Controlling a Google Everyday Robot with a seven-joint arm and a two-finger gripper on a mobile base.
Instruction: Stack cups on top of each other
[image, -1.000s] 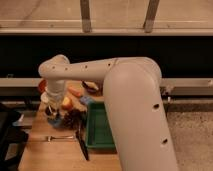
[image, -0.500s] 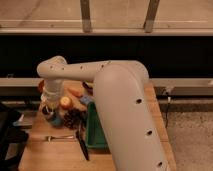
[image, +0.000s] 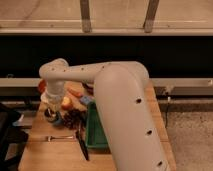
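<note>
Gripper (image: 52, 113) low at left of frame, among clutter on table (image: 45, 155); grip state cannot be told; crowding could topple cups

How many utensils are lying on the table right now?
2. A fork lies near the table's front left; a dark utensil lies along the green tray's left side. The gripper hangs just behind the fork; the arm may hide others.

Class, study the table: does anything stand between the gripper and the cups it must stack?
Nothing visible does. The gripper is low over the table's left end, beside a round fruit; the arm's wrist hides any cups there, so it cannot be confirmed.
</note>
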